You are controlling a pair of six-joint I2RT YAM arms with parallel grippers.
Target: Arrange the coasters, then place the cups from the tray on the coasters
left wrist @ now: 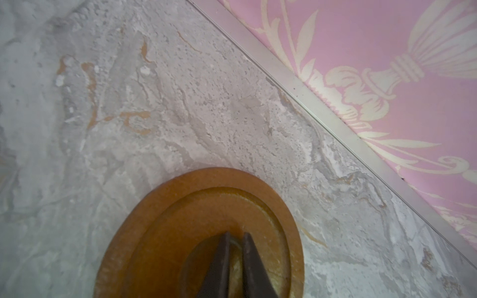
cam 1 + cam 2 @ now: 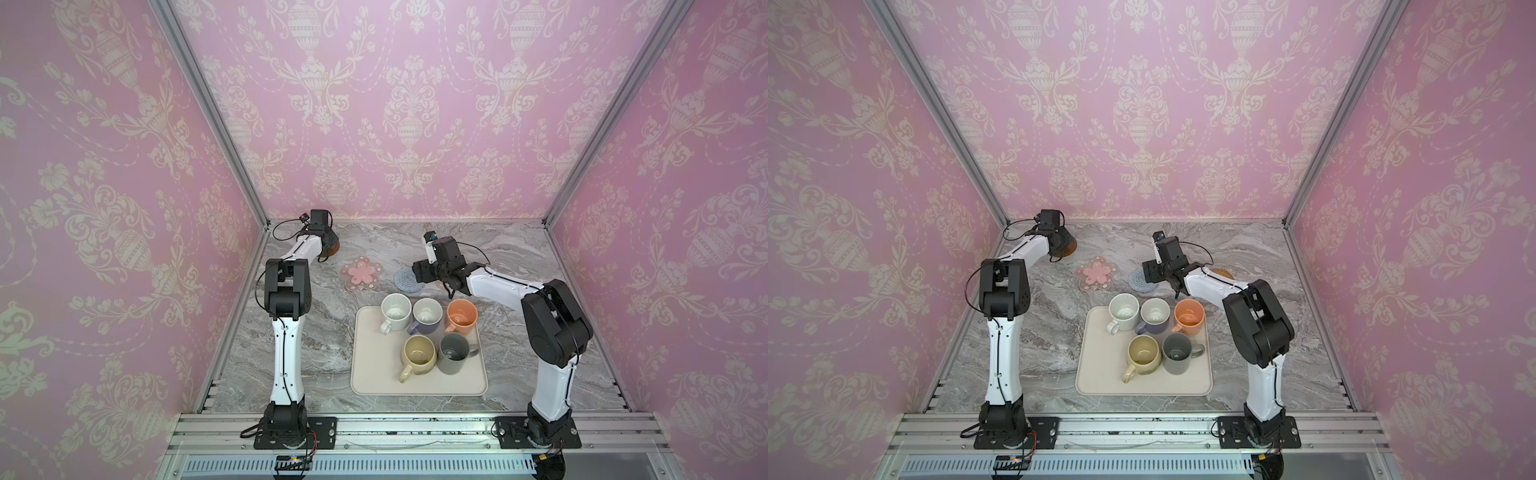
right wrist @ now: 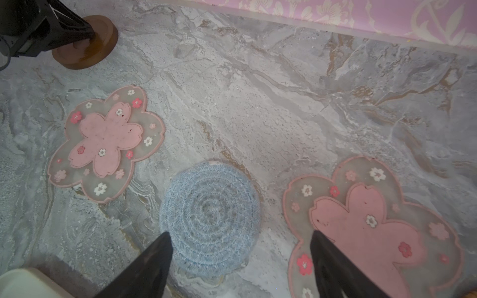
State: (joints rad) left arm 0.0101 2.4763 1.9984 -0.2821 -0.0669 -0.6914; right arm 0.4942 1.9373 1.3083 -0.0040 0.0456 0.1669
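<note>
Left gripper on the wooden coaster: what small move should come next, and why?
Probably lift the left gripper straight up. Its nearly shut fingertips appear to rest on the middle of the wooden coaster, which lies flat on the table, well apart from the flower coaster. It looks placed, so the arm could clear away.

Pink wallpapered panels (image 2: 407, 104) in an aluminium frame (image 2: 211, 112) mark a lab booth.
</note>
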